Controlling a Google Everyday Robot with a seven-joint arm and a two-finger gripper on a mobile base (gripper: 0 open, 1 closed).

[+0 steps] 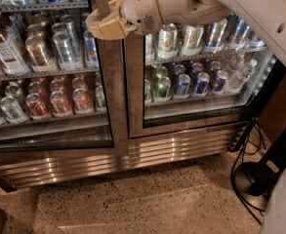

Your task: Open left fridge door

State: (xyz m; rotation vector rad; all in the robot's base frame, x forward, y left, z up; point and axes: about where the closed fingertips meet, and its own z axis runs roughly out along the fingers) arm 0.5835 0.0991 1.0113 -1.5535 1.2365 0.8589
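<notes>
The fridge [132, 156] fills the view, a wide steel cooler with a ribbed grille along its base. The left fridge door [50, 134] is the glass pane on the left, with red, silver and bronze cans and bottles behind it. It stands slightly ajar. My gripper [99, 26], tan and at the end of the white arm [240, 9], sits high up at the door's right edge, by the centre post [114, 96]. The door's top is out of view.
The right door [196, 117] shows blue, green and silver cans. A black round stand base [252, 180] with trailing cables lies on the speckled floor [132, 204] at the lower right. My white arm crosses the upper right.
</notes>
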